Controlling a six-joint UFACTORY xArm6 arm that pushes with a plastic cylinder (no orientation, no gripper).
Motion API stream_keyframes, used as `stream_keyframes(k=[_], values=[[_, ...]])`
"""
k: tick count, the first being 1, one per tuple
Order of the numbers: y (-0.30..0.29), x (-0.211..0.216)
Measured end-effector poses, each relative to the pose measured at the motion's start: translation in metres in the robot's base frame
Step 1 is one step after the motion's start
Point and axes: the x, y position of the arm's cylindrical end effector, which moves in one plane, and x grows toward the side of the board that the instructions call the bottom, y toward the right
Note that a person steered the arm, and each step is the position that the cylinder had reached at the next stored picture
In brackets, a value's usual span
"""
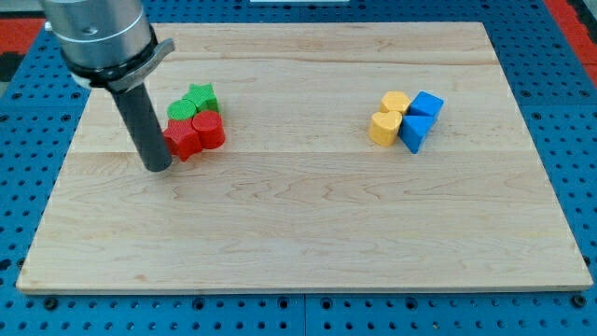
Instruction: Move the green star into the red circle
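Observation:
The green star [201, 95] lies at the top of a tight cluster on the left of the wooden board [308, 243]. Just below it sits the red circle [209, 130], a red cylinder; the two look to be touching. A green block [182, 110] of unclear shape sits left of the star, and a red star [182, 140] sits left of the red circle. My tip [159, 168] rests on the board just left of the red star, close to it or touching it.
On the view's right a second cluster holds a yellow block [395, 101], a yellow heart [383, 128], a blue cube [427, 104] and a blue triangular block [414, 133]. A blue pegboard [578, 140] surrounds the board.

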Motion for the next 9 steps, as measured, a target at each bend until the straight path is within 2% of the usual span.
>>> stream_keyframes(k=[1, 3, 5, 6, 7, 8, 9], values=[[0.022, 0.008], [-0.118, -0.001], [-0.047, -0.138], [0.024, -0.137], [0.076, -0.110], [0.076, -0.110], [0.131, -0.110]])
